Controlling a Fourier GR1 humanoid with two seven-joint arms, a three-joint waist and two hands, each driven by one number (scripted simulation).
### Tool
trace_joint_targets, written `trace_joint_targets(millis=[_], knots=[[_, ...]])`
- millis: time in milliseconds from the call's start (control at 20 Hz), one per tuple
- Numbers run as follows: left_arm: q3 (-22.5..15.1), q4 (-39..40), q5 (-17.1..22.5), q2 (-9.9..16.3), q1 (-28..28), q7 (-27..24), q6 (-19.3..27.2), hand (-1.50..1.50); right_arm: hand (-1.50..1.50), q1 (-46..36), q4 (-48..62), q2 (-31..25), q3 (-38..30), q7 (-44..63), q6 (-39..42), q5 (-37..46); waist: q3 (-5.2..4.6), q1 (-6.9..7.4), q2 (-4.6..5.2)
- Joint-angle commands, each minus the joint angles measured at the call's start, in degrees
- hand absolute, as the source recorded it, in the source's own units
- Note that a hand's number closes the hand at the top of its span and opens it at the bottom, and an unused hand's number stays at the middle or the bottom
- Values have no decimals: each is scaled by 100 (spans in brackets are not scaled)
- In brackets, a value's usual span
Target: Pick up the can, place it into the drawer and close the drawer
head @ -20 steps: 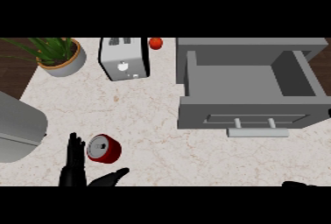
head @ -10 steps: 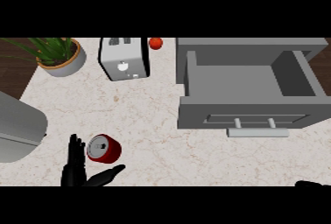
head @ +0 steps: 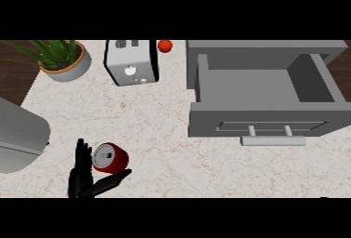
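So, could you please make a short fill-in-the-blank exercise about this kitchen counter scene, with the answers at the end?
1. The can beside the left hand is ____ in colour.
2. The grey drawer stands ____, with nothing visible inside.
3. The toaster stands between the tomato and the potted ____.
4. The can lies to the ____ of the drawer in the head view.

Answers: red; open; plant; left

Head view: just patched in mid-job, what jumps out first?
The red metal can stands at the counter's lower left, with the left hand beside it, fingers straight and thumb below the can. At right, the grey drawer stands open, nothing visible inside.
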Motion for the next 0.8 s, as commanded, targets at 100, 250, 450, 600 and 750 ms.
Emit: trace_joint_targets(millis=[100, 250, 450, 600, 750], knots=[[176, 697, 10, 42, -751, -200, -170, -150, -150, -84, -20, 34, 42, 89, 33, 135, 0, -3, 1], [60, 839, -53, 300, -991, 99, -532, -150, -150, -174, 172, -116, -248, -107, 131, -64, 1, -14, 3], [79, 1311, 25, 37, -1240, -215, -804, 150, -150, -156, -201, 68, -8, 283, -45, 72, -2, -16, 3], [-32, 1013, 36, 20, -1087, -206, -1045, 150, -150, -211, 247, 6, -219, -101, 73, 38, 1, 2, 0], [222, 1706, 160, 69, -1525, -677, -1237, 150, -150, -579, 193, -90, -104, 225, -99, 189, -1, -1, 6]])
